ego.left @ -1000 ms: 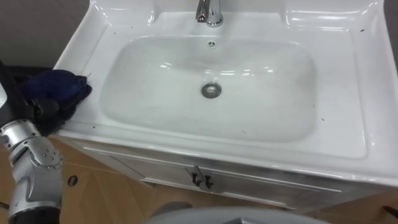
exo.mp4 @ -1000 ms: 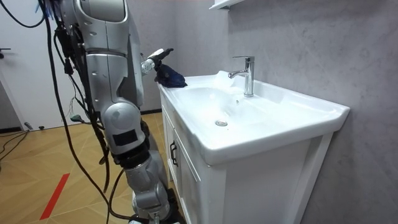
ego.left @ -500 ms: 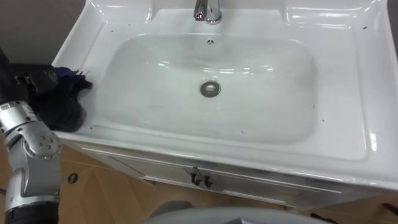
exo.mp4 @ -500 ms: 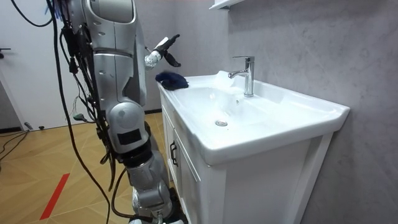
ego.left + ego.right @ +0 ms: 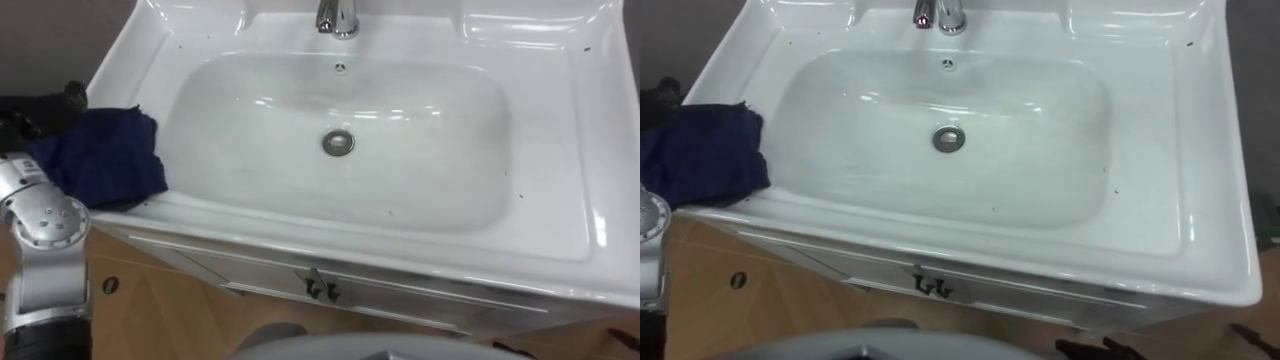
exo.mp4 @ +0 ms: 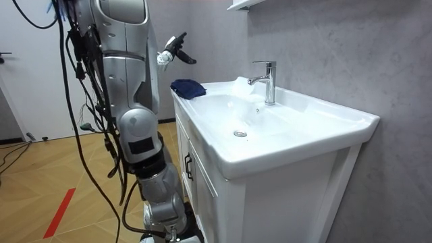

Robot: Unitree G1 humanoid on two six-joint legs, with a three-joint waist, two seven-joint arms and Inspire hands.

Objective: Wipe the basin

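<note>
A white basin (image 5: 560, 120) sits on top of a white cabinet (image 6: 202, 175) with small dark handles (image 5: 318, 287). The bowl has a round metal drain (image 5: 338, 142) in the middle. A shiny tap (image 6: 267, 79) stands at the back. The wall (image 6: 324, 47) is grey and the floor (image 6: 40, 169) is wood. The robot stands in front of the cabinet, at the basin's left end.

In the eye views the top of the tap is cut off. There are tiny dark specks on the rim, too small to make out.

The dark blue cloth (image 5: 100, 160) lies bunched up on the basin's flat left rim, just beside the bowl. The left hand (image 6: 174, 54) is up in the air above the cloth and does not touch it. Its fingers are loose and spread, and they hold nothing. In the left eye view the hand is a dark shape at the far edge of the cloth.
</note>
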